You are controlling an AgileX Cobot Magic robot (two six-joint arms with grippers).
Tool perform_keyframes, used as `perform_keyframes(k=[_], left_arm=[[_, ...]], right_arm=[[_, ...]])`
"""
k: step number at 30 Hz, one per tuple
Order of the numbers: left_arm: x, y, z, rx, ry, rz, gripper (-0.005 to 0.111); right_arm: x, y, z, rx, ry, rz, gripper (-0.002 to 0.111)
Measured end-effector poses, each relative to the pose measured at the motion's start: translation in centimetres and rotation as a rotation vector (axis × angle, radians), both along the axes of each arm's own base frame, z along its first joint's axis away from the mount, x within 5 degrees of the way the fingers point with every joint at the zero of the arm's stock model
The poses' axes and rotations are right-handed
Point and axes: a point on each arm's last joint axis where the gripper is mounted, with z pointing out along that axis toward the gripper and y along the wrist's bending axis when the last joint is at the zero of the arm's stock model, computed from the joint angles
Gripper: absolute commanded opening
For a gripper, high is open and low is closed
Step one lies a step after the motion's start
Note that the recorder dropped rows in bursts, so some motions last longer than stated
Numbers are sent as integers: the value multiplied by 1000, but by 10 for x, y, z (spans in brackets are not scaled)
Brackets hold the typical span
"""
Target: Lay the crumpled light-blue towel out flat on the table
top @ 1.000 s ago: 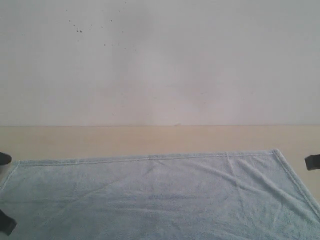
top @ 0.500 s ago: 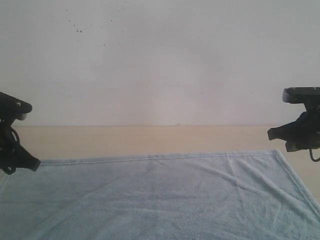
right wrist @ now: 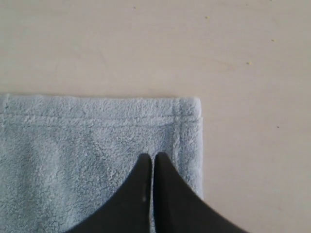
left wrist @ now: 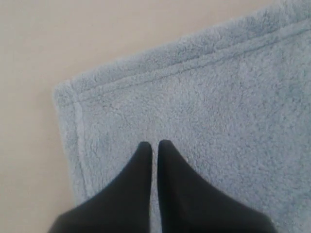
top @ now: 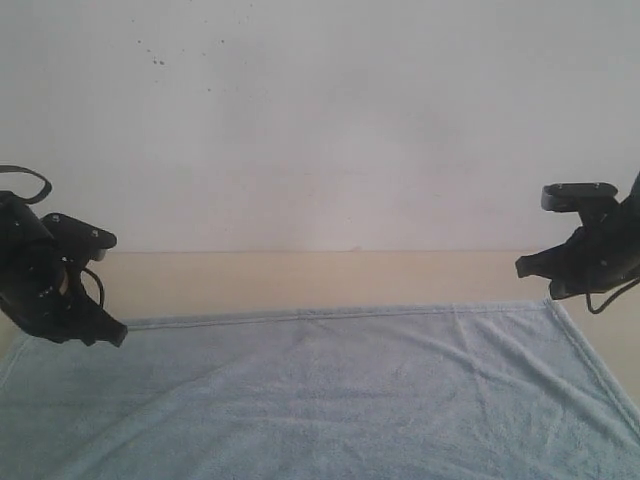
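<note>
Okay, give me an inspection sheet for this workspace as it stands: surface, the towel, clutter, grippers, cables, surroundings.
Surface: smooth pale beige tabletop, a bare strip showing beyond the towel.
Job's things: pale light-blue fluffy terry towel lies spread out with faint creases; both far corners are flat; its near part runs out of frame.
Clutter: nothing seen.
Grippers: left gripper and right gripper each sit over a far corner, black fingers together, holding nothing.
Cables: black cable loop on the left arm, a second black loop under the right arm.
Surroundings: off-white wall with a few dark specks.
</note>
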Motion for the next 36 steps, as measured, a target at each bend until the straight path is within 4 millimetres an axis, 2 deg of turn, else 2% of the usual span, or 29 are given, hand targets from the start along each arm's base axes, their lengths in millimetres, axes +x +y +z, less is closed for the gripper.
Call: perform_keyframes(k=[7, 12, 17, 26, 32, 36], left_arm=[[10, -2, 5, 0, -31, -6, 4], [11, -1, 6, 10, -37, -13, 4], [11, -1, 6, 22, -36, -19, 4], [12, 0, 7, 29, -37, -25, 4], [12, 0, 7, 32, -38, -27, 4], [12, 0, 7, 32, -38, -27, 4]], right_arm=[[10, 10, -19, -9, 43, 47, 1], [15, 22, -28, -14, 52, 75, 1], [19, 23, -35, -10, 60, 65, 1], [23, 17, -36, -41, 26, 33, 1], [23, -4, -37, -49, 30, -24, 1], [23, -9, -42, -51, 38, -35, 1]])
